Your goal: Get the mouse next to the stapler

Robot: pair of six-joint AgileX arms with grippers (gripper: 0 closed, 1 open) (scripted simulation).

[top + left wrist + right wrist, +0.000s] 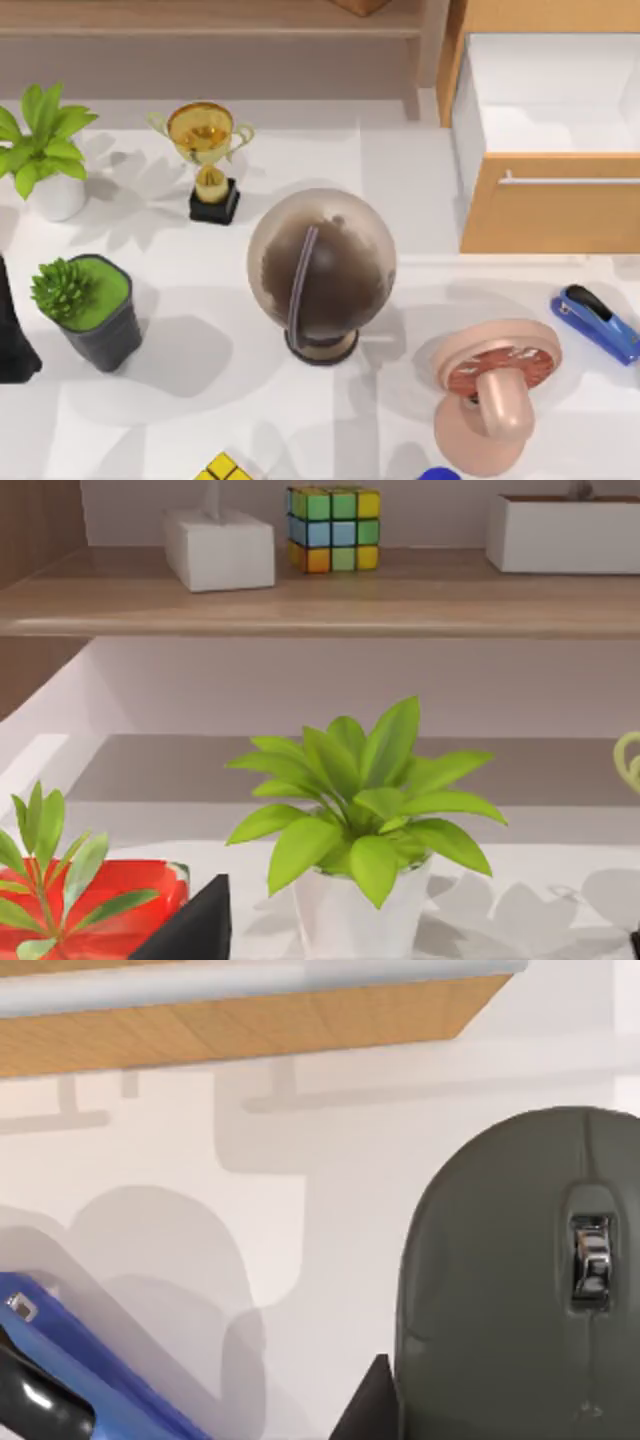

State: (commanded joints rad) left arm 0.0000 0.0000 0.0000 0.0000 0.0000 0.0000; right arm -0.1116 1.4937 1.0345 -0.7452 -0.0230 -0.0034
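**A:** Biggest first?

**B:** White table (pixel 250 400), seen from above. Open wooden drawer (pixel 550 140) at far right. Wooden shelf (pixel 200 20) along the back.

**A:** And in the middle?

**B:** Brown globe (pixel 320 265) on a dark stand, dead centre. To its right and nearer, a pink fan (pixel 495 395), tilted back.

**A:** Left side?

**B:** Succulent (pixel 90 310) in a dark pot. Behind it, a leafy plant (pixel 45 145) in a white pot. Gold trophy (pixel 210 155) between that plant and the globe. Left arm (pixel 10 335), a dark form parked at the left edge. From its wrist, the left gripper (pixel 190 925) as a dark wedge near the white-potted plant. Open or closed: cannot tell.

**A:** Stapler?

**B:** Bright blue stapler (pixel 595 320) with a black top, lying slantwise at the right edge, below the drawer and just right of the fan.

**A:** Mouse?

**B:** Seen from the right wrist: dark grey mouse (pixel 520 1280), rounded, with a silver wheel, very close to the camera. Near the stapler but apart, with bare white table between. Resting or lifted: cannot tell.

**A:** Right gripper?

**B:** Right gripper (pixel 365 1410): dark wedge just beside the mouse. How far open, and whether holding anything: cannot tell.

**A:** Smallest?

**B:** Yellow cube (pixel 225 468), cut off at the near edge.
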